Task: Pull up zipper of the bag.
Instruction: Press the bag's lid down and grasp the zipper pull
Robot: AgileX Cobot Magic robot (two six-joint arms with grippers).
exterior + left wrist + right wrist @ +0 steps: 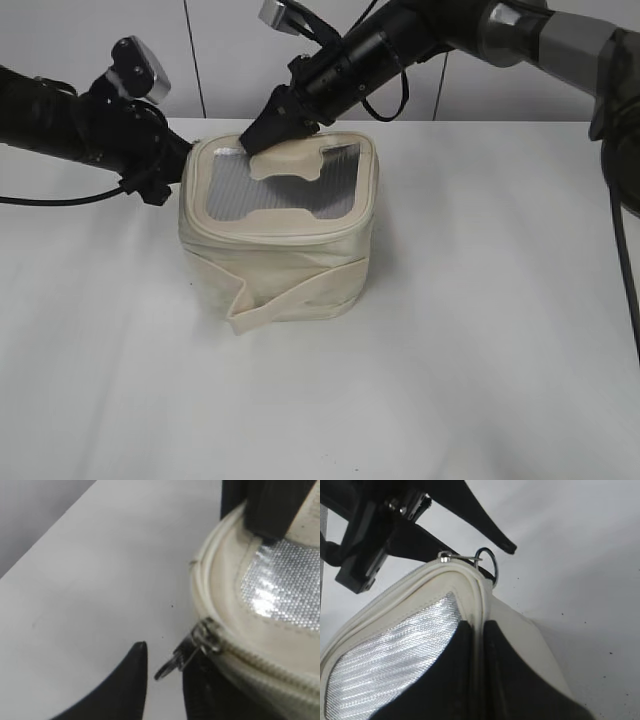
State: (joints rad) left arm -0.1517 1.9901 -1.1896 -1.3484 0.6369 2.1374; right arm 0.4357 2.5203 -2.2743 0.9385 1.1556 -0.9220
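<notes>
Left pincer [162,680] straddles the ring pull [172,664] — open table [100,580] beyond.

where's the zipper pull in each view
Exterior: not visible, hidden behind the left pincer at the bag corner.
Left wrist: bottom centre, zipper pull between the fingers.
Right wrist: top centre at the rim.
Shared landmark: grey mesh panel.
</notes>
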